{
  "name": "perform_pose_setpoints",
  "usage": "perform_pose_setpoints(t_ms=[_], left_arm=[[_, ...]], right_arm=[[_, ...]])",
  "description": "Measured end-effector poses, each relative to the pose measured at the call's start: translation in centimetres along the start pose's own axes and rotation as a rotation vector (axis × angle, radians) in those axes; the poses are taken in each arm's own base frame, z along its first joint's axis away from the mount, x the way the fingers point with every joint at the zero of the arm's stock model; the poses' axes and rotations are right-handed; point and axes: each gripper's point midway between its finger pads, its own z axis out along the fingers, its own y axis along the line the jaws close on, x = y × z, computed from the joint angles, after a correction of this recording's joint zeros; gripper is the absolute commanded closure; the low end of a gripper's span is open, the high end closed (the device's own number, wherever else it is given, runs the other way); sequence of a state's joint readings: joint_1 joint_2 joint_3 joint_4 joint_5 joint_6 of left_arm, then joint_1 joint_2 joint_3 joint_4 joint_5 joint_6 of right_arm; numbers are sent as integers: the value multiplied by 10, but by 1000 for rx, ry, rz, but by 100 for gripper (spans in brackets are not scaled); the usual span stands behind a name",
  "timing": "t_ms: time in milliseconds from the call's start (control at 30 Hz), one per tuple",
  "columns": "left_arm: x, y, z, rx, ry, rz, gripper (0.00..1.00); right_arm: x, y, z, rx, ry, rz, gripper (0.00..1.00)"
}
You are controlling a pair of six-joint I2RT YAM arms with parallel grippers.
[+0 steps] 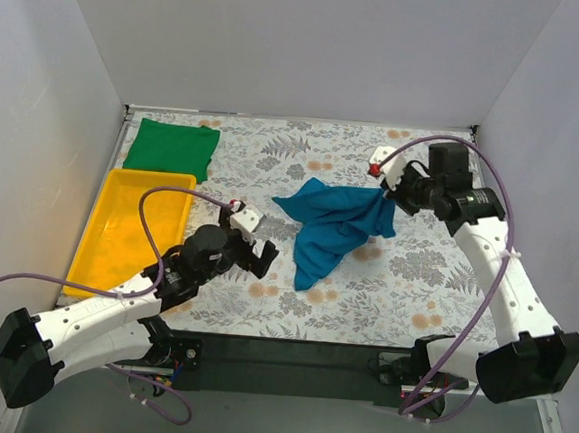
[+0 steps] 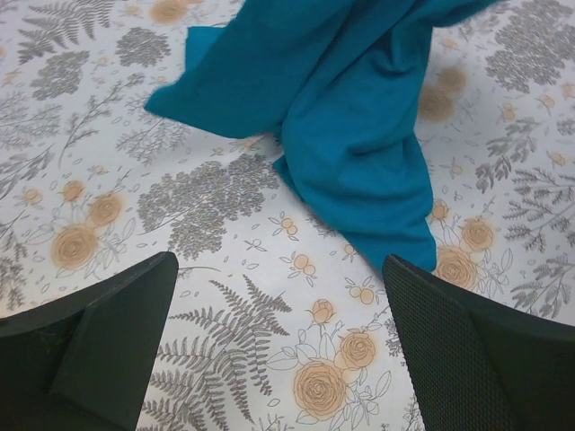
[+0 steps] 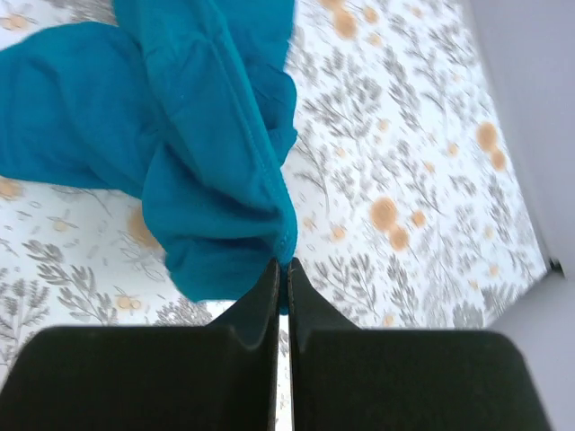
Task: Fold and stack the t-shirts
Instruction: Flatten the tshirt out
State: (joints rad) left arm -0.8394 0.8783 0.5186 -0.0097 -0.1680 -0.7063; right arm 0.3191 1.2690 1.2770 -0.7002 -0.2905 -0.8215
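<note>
Green t-shirt [image 1: 172, 147] lies folded flat at the far left corner of the floral surface [image 1: 415, 277], just beyond the yellow tray [image 1: 128, 232], which sits along the left edge. Right of the tray, the left end effector [image 1: 250, 249] hangs well above the surface with its fingers spread wide apart, holding nothing and pointing toward the teal t-shirt [image 1: 334, 225]. That shirt lies crumpled near the middle. Its far right edge is pinched in the right end effector [image 1: 385, 192], fingers pressed together on the hem.
</note>
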Motion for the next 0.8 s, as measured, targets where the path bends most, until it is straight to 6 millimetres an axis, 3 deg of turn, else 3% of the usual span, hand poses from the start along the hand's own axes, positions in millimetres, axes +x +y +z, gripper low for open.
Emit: perform_pose_setpoints(t_ms=[133,333,467,567,700,800], left_arm=[[8,-15,6,105,-44,72,2],[14,-36,34,210,-53,147,3],[21,-40,67,225,22,166,3],[14,-32,88,235,41,134,3],[-11,-5,115,246,39,31,3],[-27,15,138,261,60,-72,10]], right_arm=[[34,-2,-26,79,33,42,99],[77,19,-28,76,96,104,99],[87,25,-28,77,107,114,99],[88,25,-30,86,99,107,99],[87,26,-30,89,89,97,99],[87,27,-30,89,82,96,99]])
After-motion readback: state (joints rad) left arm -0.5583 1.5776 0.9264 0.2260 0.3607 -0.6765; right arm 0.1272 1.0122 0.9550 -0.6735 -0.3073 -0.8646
